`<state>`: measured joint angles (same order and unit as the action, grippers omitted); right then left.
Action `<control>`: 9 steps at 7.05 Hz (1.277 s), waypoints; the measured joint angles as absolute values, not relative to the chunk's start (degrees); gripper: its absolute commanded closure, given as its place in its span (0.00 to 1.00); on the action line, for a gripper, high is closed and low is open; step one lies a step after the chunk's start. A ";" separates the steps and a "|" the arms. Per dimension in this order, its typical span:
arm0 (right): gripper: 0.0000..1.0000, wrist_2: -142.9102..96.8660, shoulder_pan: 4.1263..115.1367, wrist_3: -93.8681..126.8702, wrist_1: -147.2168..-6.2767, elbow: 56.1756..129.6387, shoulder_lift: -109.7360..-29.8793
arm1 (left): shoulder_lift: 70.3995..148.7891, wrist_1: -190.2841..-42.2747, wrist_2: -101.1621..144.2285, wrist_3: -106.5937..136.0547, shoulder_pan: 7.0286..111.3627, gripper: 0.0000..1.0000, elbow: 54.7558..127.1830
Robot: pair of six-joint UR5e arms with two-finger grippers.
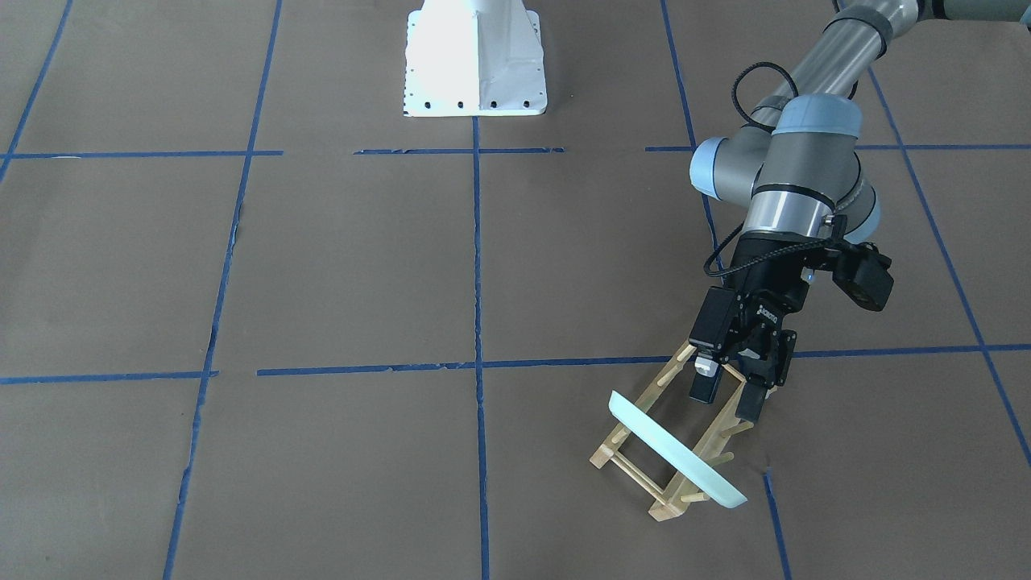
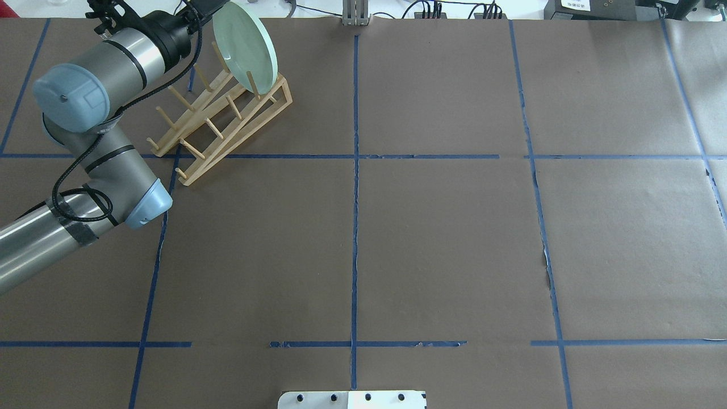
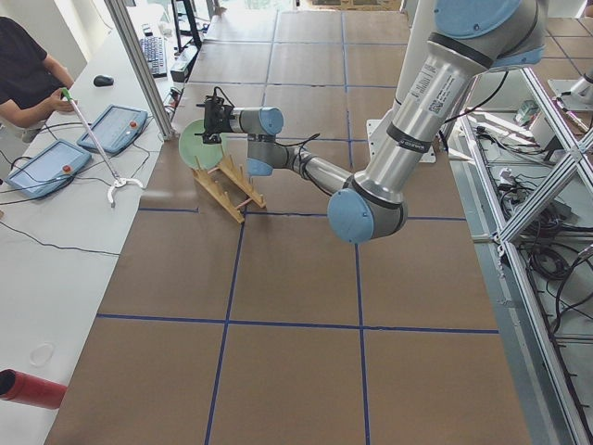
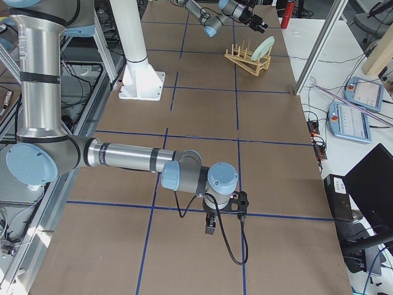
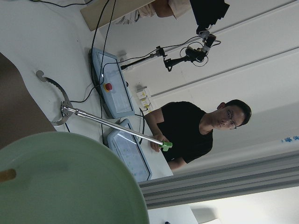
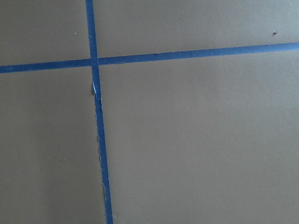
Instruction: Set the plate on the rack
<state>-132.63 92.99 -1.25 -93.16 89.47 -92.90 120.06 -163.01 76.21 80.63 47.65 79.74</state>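
Leftmost, the left gripper (image 1: 726,407) hangs over the wooden dish rack (image 2: 253,122), jaws parted and empty. The mint-green plate (image 1: 676,451) stands tilted on edge among the rack's far pegs. Far right, the right gripper (image 4: 210,228) points at the worktop (image 2: 454,244); its jaws are parted.

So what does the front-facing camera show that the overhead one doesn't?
Only the front-facing view: the left hand, fingers apart and holding nothing, above the rack on the robot's side of the plate, which appears edge-on. Only the overhead view: the plate's round mint-green face, standing at the rack's far end; the hand there is mostly cut off at the top edge. Both: the plate standing in the wooden rack, the left arm and the blue tape grid on the brown table.
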 measured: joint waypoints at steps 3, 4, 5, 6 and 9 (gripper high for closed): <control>0.00 -132.63 92.99 -1.23 -93.16 89.47 -92.96 | 113.03 -156.40 81.69 63.87 49.56 0.00 88.20; 0.00 -132.63 92.99 -1.25 -93.16 89.47 -92.94 | 110.71 -153.59 85.74 58.40 51.48 0.00 90.65; 0.00 -132.63 92.99 -1.27 -93.16 89.47 -92.92 | 108.90 -150.49 90.65 52.76 54.10 0.00 92.23; 0.00 -132.63 92.99 -1.25 -93.16 89.47 -92.90 | 107.77 -146.56 95.61 46.90 57.31 0.00 93.01; 0.00 -132.63 92.99 -1.23 -93.16 89.47 -92.90 | 107.74 -128.37 108.99 30.23 66.89 0.00 93.52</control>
